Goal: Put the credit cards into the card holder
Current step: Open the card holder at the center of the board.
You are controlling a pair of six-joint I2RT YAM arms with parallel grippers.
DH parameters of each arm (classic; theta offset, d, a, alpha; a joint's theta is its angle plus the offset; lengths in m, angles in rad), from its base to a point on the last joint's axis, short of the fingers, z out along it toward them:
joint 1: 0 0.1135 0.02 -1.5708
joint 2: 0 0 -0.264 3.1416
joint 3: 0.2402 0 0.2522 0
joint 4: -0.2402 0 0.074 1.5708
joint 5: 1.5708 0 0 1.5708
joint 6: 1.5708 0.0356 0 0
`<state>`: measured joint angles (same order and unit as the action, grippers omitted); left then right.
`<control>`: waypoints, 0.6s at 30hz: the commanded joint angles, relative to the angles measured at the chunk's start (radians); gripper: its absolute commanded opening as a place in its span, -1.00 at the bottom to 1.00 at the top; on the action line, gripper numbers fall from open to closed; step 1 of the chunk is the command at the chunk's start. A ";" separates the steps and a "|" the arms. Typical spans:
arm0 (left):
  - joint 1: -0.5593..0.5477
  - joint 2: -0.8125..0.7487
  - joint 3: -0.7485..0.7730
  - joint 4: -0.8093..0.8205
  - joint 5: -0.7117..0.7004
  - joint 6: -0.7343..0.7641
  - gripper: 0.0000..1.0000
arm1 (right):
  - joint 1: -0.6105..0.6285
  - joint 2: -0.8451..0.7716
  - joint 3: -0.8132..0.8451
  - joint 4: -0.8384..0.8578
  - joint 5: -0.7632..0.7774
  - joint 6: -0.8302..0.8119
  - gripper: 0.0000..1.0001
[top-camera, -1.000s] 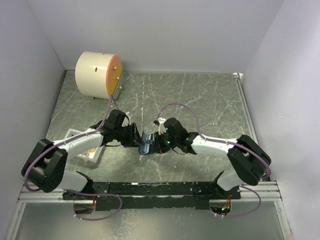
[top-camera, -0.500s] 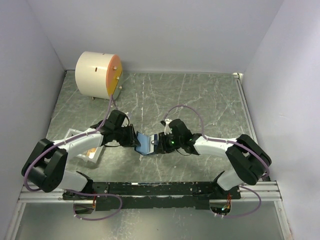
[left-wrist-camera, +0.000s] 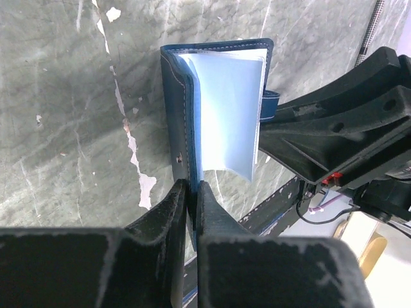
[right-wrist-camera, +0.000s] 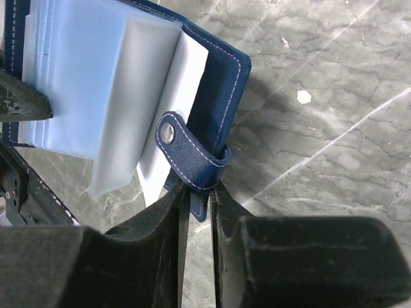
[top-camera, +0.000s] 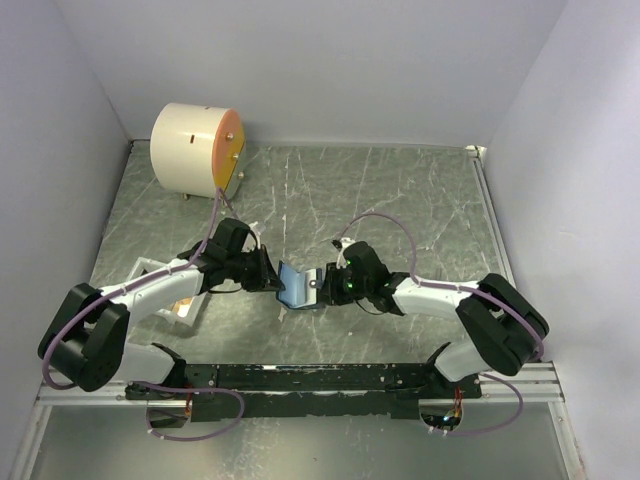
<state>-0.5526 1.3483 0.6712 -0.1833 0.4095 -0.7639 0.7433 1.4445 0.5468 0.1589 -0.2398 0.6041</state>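
Observation:
The card holder point(top-camera: 297, 284), a navy case with light blue pockets, is held open above the table between both grippers. My left gripper point(top-camera: 273, 281) is shut on one cover edge point(left-wrist-camera: 183, 147), pinching at its fingertips point(left-wrist-camera: 192, 192). My right gripper point(top-camera: 322, 287) is slightly open around the other cover point(right-wrist-camera: 218, 90) just below the snap tab point(right-wrist-camera: 189, 154), at its fingertips point(right-wrist-camera: 200, 196). The pale pockets point(right-wrist-camera: 96, 83) fan out between the covers. An orange-yellow credit card point(top-camera: 182, 308) lies in the white tray; it also shows in the left wrist view point(left-wrist-camera: 372, 253). The dark card is not visible.
A white tray point(top-camera: 152, 272) sits at the left under my left arm. A big cream cylinder with an orange face point(top-camera: 195, 150) stands at the back left. The table is grey-green marble point(top-camera: 400, 200), walled on three sides.
The card holder has been spread from nearly closed to open. My right gripper moved right with its cover; my left gripper stayed almost still.

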 commanded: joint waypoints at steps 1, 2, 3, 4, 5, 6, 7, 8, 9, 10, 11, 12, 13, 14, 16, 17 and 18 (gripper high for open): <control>-0.006 -0.009 0.003 0.047 0.061 -0.003 -0.71 | -0.007 0.017 -0.019 0.060 0.033 0.028 -0.66; -0.006 -0.011 0.000 0.053 0.068 -0.004 -0.64 | -0.006 0.019 -0.025 0.066 0.035 0.031 -0.68; -0.005 -0.012 -0.001 0.057 0.073 -0.005 -0.51 | -0.007 0.020 -0.030 0.073 0.034 0.033 -0.71; -0.006 -0.013 -0.001 0.057 0.071 -0.005 -0.40 | -0.006 0.021 -0.036 0.081 0.032 0.036 -0.74; -0.006 -0.014 -0.001 0.054 0.067 -0.004 -0.38 | -0.006 0.022 -0.041 0.088 0.029 0.038 -0.77; -0.006 -0.015 -0.001 0.053 0.061 -0.001 -0.43 | -0.007 0.026 -0.046 0.093 0.027 0.041 -0.78; -0.006 -0.015 0.000 0.050 0.056 0.001 -0.52 | -0.007 0.027 -0.047 0.094 0.026 0.042 -0.79; -0.006 -0.014 -0.001 0.051 0.055 0.005 -0.66 | -0.007 0.028 -0.048 0.093 0.026 0.043 -0.79; -0.006 -0.013 -0.004 0.056 0.059 0.006 -0.74 | -0.007 0.028 -0.048 0.091 0.026 0.045 -0.78; -0.006 -0.011 -0.007 0.061 0.062 0.006 -0.78 | -0.008 0.025 -0.046 0.087 0.026 0.047 -0.70; -0.006 -0.009 -0.010 0.063 0.064 0.005 -0.81 | -0.008 0.018 -0.043 0.080 0.025 0.050 -0.63; -0.005 -0.007 -0.011 0.066 0.064 0.005 -0.83 | -0.009 0.008 -0.040 0.074 0.024 0.052 -0.58; -0.006 -0.005 -0.010 0.062 0.059 0.004 -0.84 | -0.008 -0.004 -0.037 0.068 0.024 0.055 -0.55; -0.006 -0.003 -0.008 0.055 0.053 0.005 -0.84 | -0.008 -0.017 -0.034 0.062 0.021 0.057 -0.52; -0.006 0.001 -0.002 0.039 0.039 0.008 -0.77 | -0.007 -0.040 -0.034 0.065 0.016 0.059 -0.57; -0.006 0.001 0.000 0.039 0.038 0.009 -0.70 | -0.007 -0.047 -0.035 0.070 0.010 0.060 -0.62; -0.006 0.003 0.000 0.043 0.041 0.011 -0.65 | -0.007 -0.048 -0.035 0.076 0.004 0.061 -0.66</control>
<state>-0.5533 1.3483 0.6685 -0.1570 0.4442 -0.7658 0.7403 1.4384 0.5121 0.2142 -0.2276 0.6548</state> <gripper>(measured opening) 0.138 0.207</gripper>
